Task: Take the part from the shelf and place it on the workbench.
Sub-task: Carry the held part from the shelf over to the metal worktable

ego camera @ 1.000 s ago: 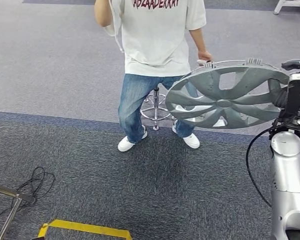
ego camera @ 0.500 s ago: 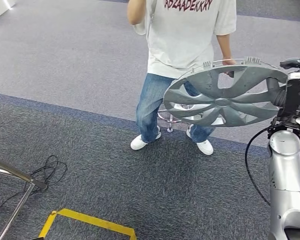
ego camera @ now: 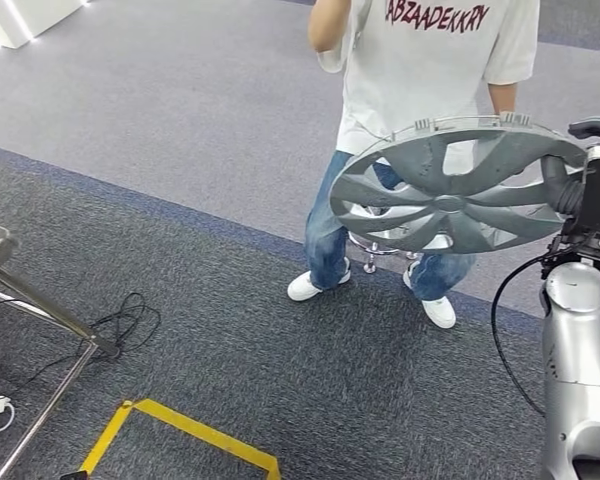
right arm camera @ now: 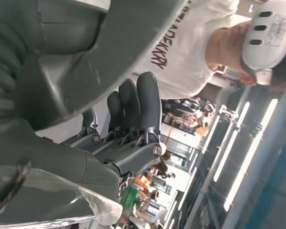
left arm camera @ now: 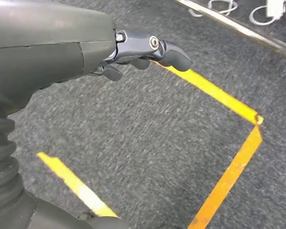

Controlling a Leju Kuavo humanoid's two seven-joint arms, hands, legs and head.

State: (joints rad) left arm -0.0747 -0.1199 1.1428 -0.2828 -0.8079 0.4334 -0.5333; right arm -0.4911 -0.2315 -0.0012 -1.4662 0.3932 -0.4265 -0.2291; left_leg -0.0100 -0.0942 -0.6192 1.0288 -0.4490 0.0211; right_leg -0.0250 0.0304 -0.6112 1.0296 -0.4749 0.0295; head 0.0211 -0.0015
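The part is a grey spoked wheel cover (ego camera: pixel 452 185), held nearly flat in the air at the right of the head view. My right hand (ego camera: pixel 576 190) grips its right rim. In the right wrist view the dark fingers (right arm camera: pixel 136 107) curl over the cover's edge (right arm camera: pixel 80 57). My left hand (left arm camera: pixel 145 50) hangs over dark carpet with its fingers stretched out and nothing in them.
A person in a white T-shirt and jeans (ego camera: pixel 425 80) stands just behind the cover, by a chrome stool base (ego camera: pixel 372 250). Yellow floor tape (ego camera: pixel 184 430) lies below. A metal frame leg (ego camera: pixel 33 310) and cables (ego camera: pixel 123 320) lie at the left.
The whole view has swung left, so the person and floor slide right in the picture. The wheel cover stays in my right hand, and the person's hand has gone behind its rim.
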